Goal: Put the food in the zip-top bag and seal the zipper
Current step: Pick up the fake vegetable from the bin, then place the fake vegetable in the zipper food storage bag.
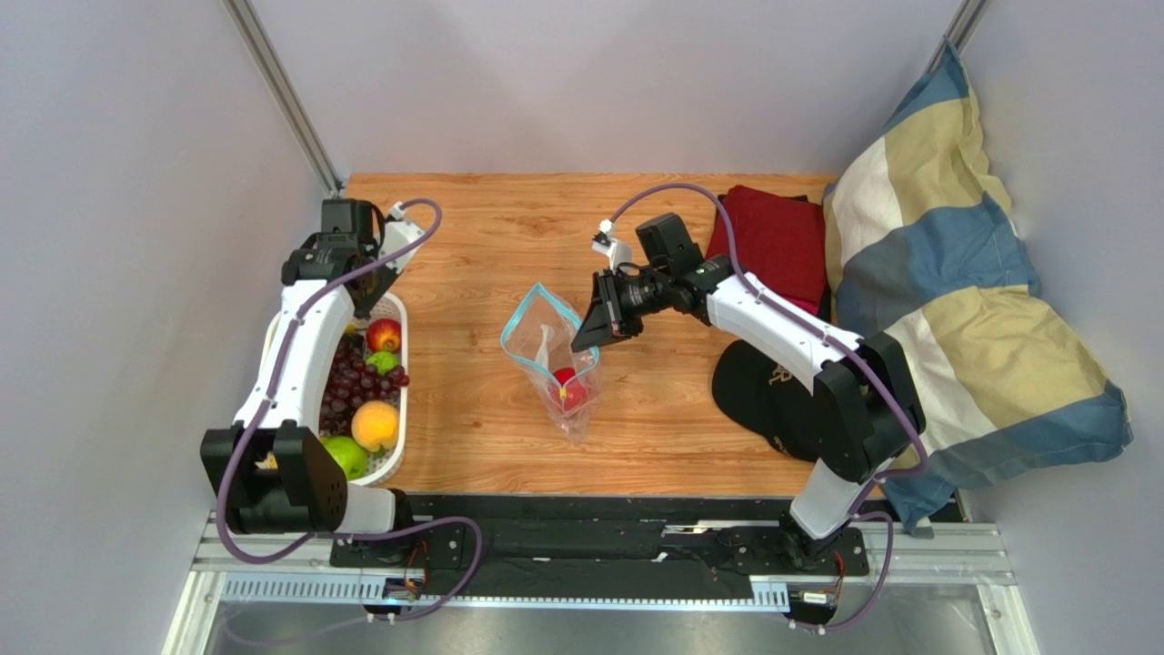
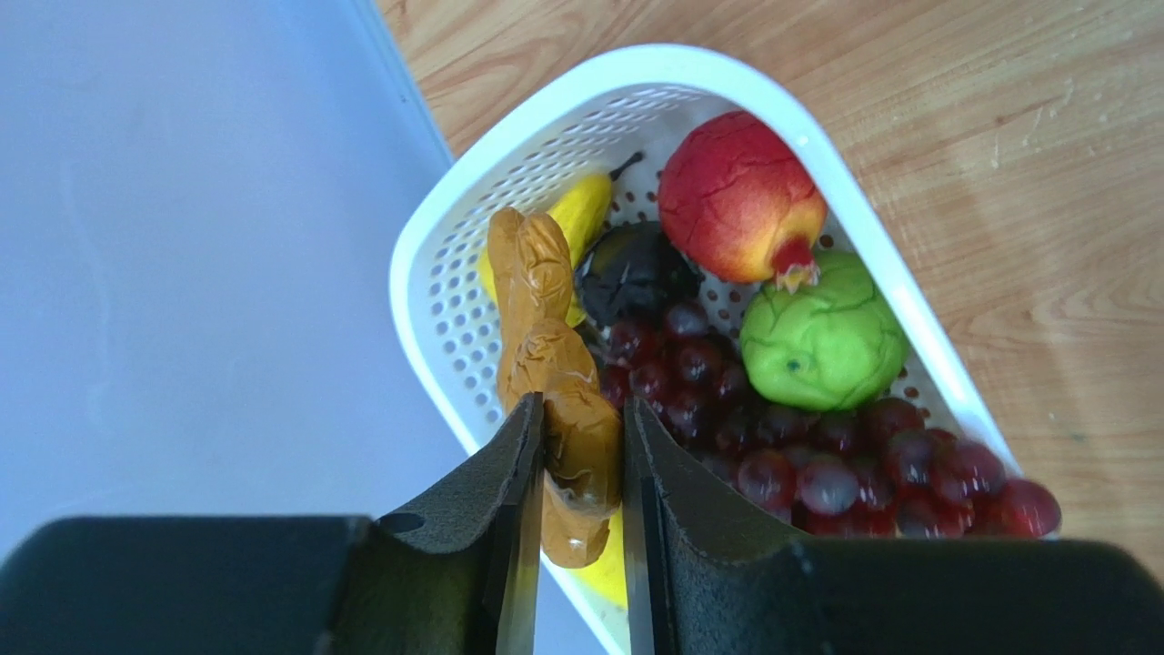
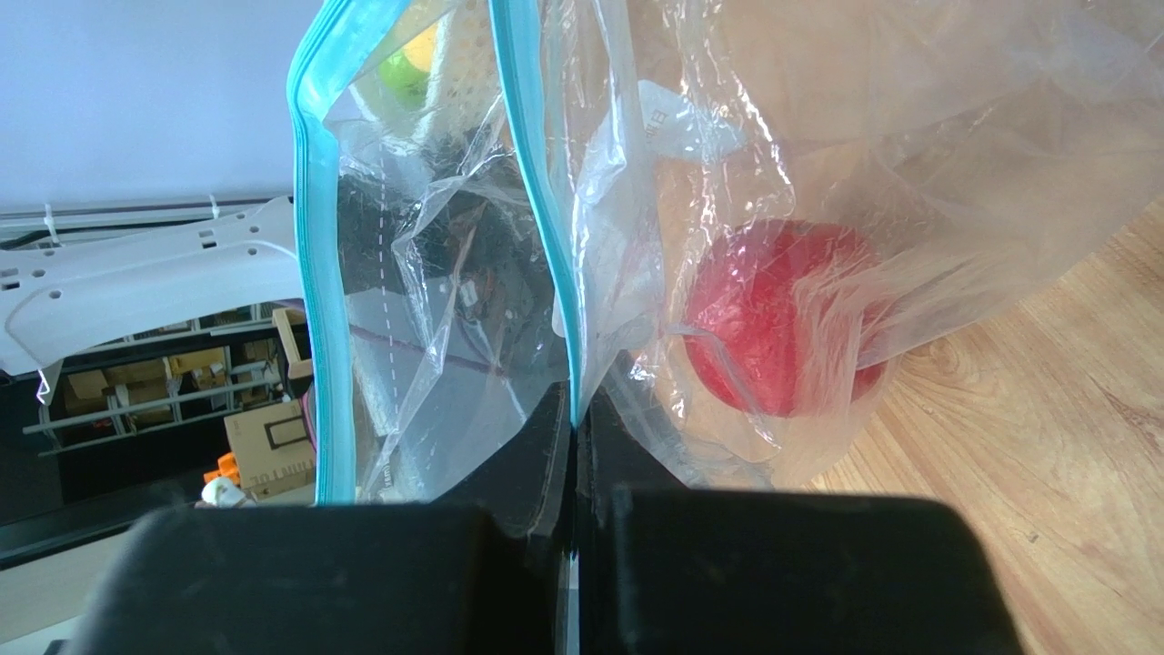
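Note:
The white basket (image 1: pixel 399 457) at the table's left holds the food: a red-yellow apple (image 2: pixel 738 198), a green fruit (image 2: pixel 820 341), dark grapes (image 2: pixel 834 471), a yellow piece (image 2: pixel 581 212) and an orange peach (image 1: pixel 375 425). My left gripper (image 2: pixel 581 416) is shut on the orange lumpy cluster (image 2: pixel 547 328), over the basket's far end. The clear zip-top bag (image 1: pixel 553 358) stands mid-table with its mouth open and a red fruit (image 3: pixel 779 321) inside. My right gripper (image 3: pixel 574 403) is shut on one side of the blue zipper (image 3: pixel 526 178).
A black cap (image 1: pixel 765 389) lies right of the bag. A red cloth (image 1: pixel 779 239) sits at the back right, and a blue-and-cream pillow (image 1: pixel 957 300) fills the right side. A grey wall runs close along the basket's left.

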### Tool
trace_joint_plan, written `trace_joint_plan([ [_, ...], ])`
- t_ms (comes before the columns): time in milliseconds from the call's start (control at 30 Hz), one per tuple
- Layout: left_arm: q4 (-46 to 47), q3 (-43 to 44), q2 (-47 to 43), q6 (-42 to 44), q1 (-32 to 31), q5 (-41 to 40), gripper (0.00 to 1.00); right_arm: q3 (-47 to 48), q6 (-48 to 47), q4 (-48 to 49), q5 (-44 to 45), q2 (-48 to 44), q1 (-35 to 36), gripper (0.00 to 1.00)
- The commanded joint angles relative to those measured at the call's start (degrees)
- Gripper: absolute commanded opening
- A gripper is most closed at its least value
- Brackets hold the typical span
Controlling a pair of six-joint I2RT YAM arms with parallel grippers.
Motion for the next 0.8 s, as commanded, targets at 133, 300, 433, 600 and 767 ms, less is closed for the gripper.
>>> trace_joint_plan([
  [133,-11.72,18.54,-4.88,-8.55,-0.02,10.38,0.0,2.15,-0.46,0.33,1.41,-0.15,-0.19,0.0],
  [300,-16.48,30.24,-6.38,-21.91,-1.42,28.04,0.0,3.2,3.74,2.08,2.29,0.81,-0.28,0.0],
  [433,-12.53,30.0,-8.75,-37.04,-6.08,30.87,0.0,3.64,8.49,5.24,2.37,1.16,-0.19,0.0],
  [600,-3.05,21.66,-14.02,-56.87,-8.98,38.96,0.0,3.29,12.37,6.65,4.13,0.64,0.34,0.0],
  [767,7.42,11.64,-19.03,-67.81,-15.66,38.27,0.0,2.59,14.04,8.76,6.41,-0.85,1.13,0.0],
])
